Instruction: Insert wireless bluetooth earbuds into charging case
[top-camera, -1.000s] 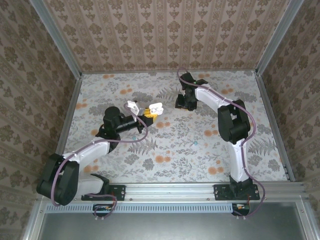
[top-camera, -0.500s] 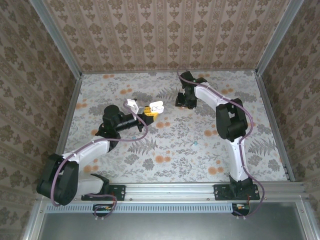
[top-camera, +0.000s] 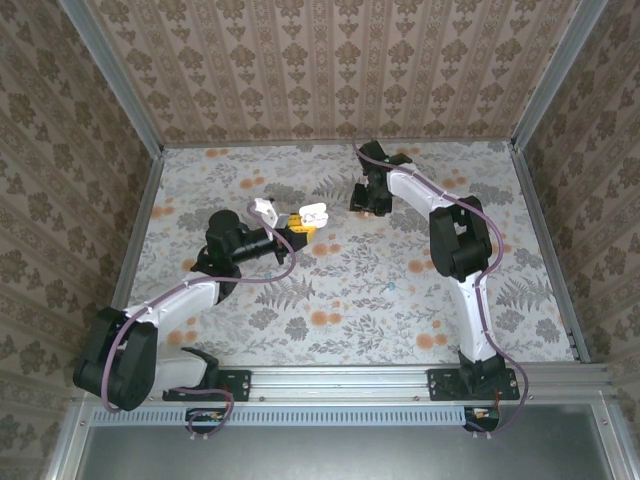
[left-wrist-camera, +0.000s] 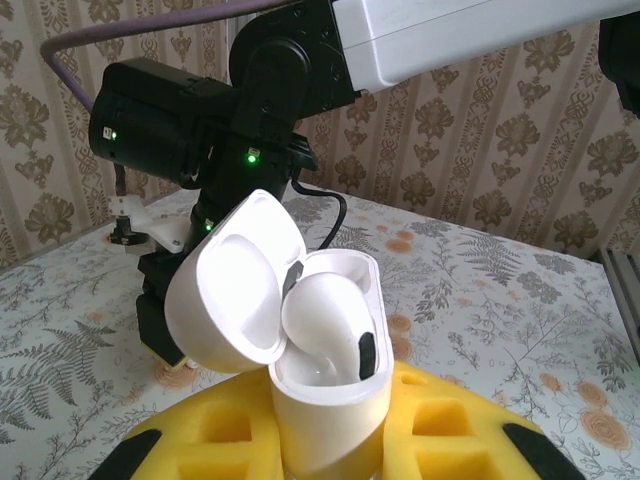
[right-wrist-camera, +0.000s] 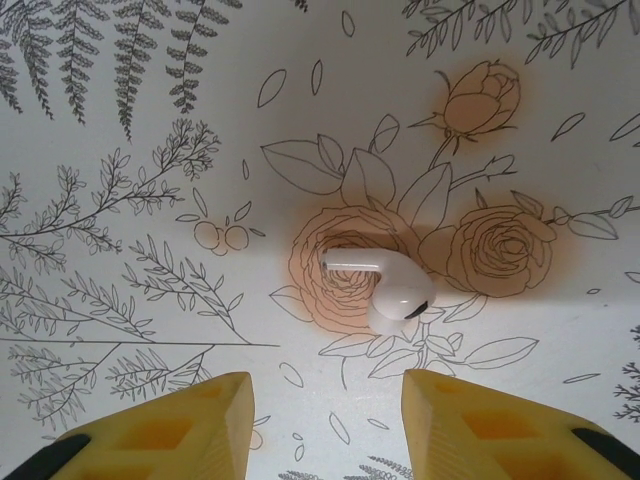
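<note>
**Left arm.** The left pincer (left-wrist-camera: 330, 445) is grasping the white charging case (left-wrist-camera: 330, 400), its yellow fingers (left-wrist-camera: 200, 440) pressing on either side of the case's lower body. The case is standing upright between them. Its lid (left-wrist-camera: 235, 285) is hanging open, tipped to the left of the pincer. One white earbud (left-wrist-camera: 325, 315) is sitting inside the case body, rounded end up. In the overhead view this pincer (top-camera: 298, 225) is pointing toward the right pincer (top-camera: 366, 203), with the case (top-camera: 314, 213) at its tip.

**Right arm.** The right pincer (right-wrist-camera: 328, 400) is hovering released, jaws partly open above the desk (right-wrist-camera: 120, 250). A second white earbud (right-wrist-camera: 385, 285) is lying just ahead of the gap between the fingertips (right-wrist-camera: 225, 400) and touching neither. It is resting on its side on a printed orange rose, with its stem pointing to the pincer's left.

**Elsewhere.** A tiny teal-blue spot (top-camera: 392, 287) is showing on the desk well apart from both pincers, on the side toward the arm bases; its shape is too small to make out.
</note>
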